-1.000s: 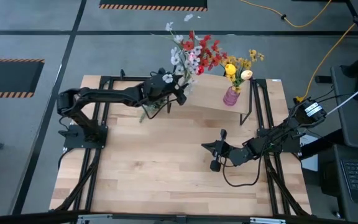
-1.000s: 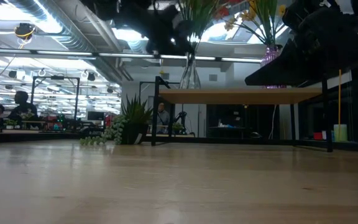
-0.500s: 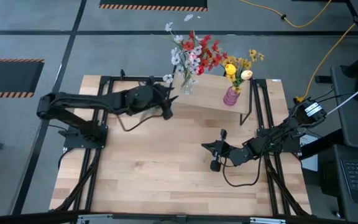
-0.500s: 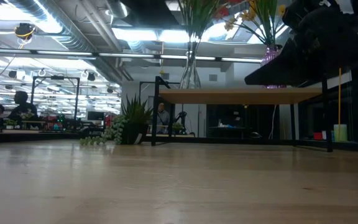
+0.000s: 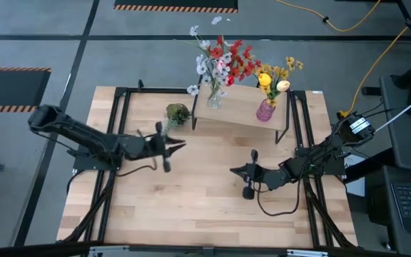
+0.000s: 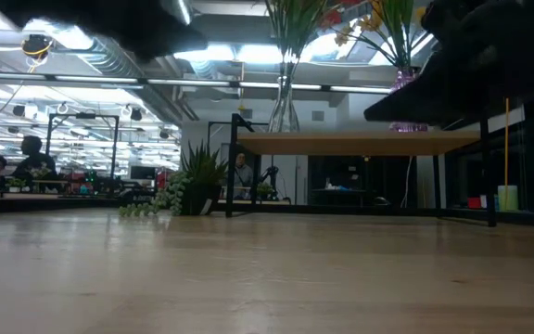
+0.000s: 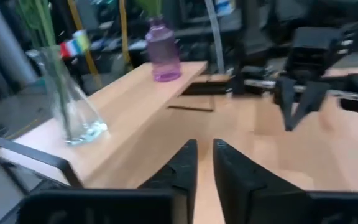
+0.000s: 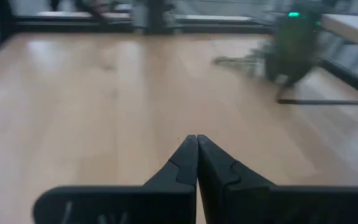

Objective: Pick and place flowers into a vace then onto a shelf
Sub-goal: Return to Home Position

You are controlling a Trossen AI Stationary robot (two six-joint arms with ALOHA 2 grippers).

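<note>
The shelf (image 5: 237,120) stands at the table's far side on thin black legs. On it are a clear vase (image 5: 212,101) with red, white and pink flowers (image 5: 223,61) and a purple vase (image 5: 265,111) with yellow flowers (image 5: 273,75). My left gripper (image 5: 183,145) hovers over the table, to the left of the shelf and nearer than it. Its fingers (image 7: 188,155) stand a narrow gap apart with nothing between them. My right gripper (image 5: 232,170) hangs shut and empty over the table's middle right.
A short all-green leafy bunch (image 5: 178,114) stands on the table beside the shelf's left legs. Black frame rails run along the table's left, right and far sides. Bare tabletop (image 5: 191,207) lies toward the near edge.
My left gripper has drawn back from the clear vase on the shelf, going toward the table's left and near edges and sinking a little. The vase with its flowers stays upright on the shelf. The leafy bunch, covered by the arm before, shows now.
</note>
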